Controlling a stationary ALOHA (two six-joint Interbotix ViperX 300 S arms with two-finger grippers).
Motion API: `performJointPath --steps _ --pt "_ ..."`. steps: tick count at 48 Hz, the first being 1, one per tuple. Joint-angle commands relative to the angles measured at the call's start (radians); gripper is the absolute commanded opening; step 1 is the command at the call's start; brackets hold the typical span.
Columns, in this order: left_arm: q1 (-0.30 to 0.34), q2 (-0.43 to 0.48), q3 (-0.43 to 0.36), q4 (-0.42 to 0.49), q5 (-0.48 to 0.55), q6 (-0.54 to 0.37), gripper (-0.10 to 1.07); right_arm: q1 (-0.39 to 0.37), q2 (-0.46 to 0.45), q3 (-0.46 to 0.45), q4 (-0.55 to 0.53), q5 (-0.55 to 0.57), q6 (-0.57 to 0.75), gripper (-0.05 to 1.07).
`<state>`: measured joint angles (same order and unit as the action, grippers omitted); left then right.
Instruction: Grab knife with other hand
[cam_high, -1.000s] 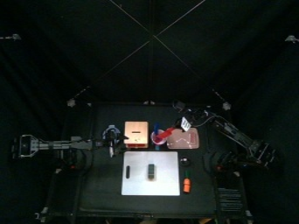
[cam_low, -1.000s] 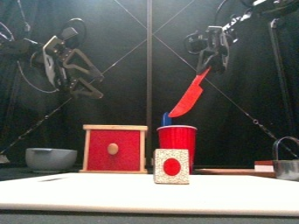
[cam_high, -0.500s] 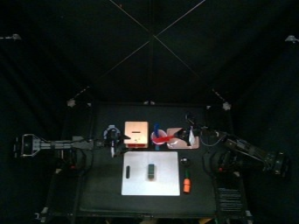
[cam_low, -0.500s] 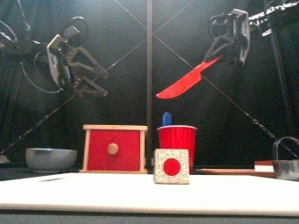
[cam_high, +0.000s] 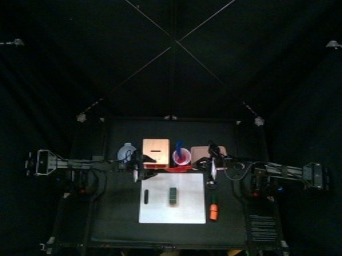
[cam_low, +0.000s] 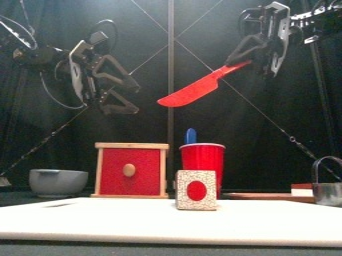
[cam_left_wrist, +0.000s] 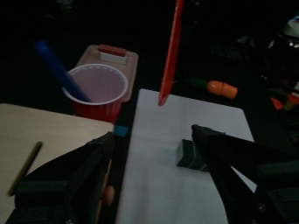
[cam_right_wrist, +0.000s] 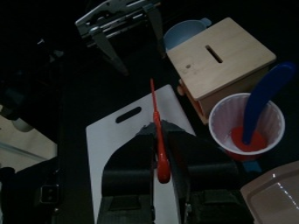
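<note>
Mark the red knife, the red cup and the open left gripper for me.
red knife (cam_low: 201, 88), front view, middle of the blade, held in the air.
red cup (cam_low: 203, 160), front view, its front wall.
left gripper (cam_low: 118, 88), front view, the gap between its spread jaws.

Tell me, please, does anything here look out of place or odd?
Only one thing stands out: the red knife is not on the table but in the air above the red cup, held tilted by the right gripper. The open left gripper hangs near its tip. Nothing looks spilled or damaged.
</note>
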<state>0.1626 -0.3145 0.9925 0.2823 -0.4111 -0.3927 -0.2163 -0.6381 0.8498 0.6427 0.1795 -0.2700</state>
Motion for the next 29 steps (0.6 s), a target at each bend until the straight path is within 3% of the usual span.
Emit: performJointPath --steps 1,14,29 --pt "-0.005 0.032 -0.051 0.002 -0.038 0.002 1.02 0.020 0.015 -0.009 0.000 -0.044 -0.003 0.45" --pt "-0.014 0.143 -0.103 0.015 -0.141 0.005 1.02 0.058 0.067 -0.015 0.003 -0.097 -0.003 0.45" --pt "-0.035 0.227 -0.161 0.061 -0.150 0.002 0.97 0.095 0.080 -0.018 0.003 -0.147 -0.003 0.45"
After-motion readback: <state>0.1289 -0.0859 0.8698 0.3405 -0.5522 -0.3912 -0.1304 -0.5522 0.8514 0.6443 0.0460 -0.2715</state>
